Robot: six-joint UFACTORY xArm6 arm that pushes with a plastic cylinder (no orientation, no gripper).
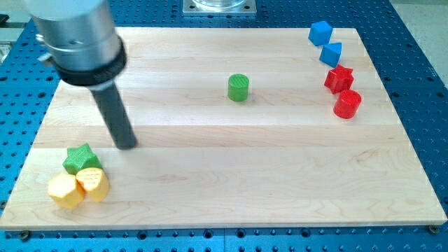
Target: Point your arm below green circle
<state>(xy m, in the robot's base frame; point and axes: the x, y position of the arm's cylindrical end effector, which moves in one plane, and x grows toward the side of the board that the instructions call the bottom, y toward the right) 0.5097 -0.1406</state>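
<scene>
The green circle [239,87] is a short green cylinder standing near the middle of the wooden board [231,175], slightly toward the view's top. My tip [127,145] rests on the board far to the left of it and lower, just above and right of the green star [81,159]. The rod rises from the tip up to the grey arm body at the view's top left.
Two yellow blocks [65,190] [94,183] sit below the green star at the bottom left. At the top right stand a blue cube [320,32], a blue block [331,53], a red star [339,79] and a red cylinder [347,103].
</scene>
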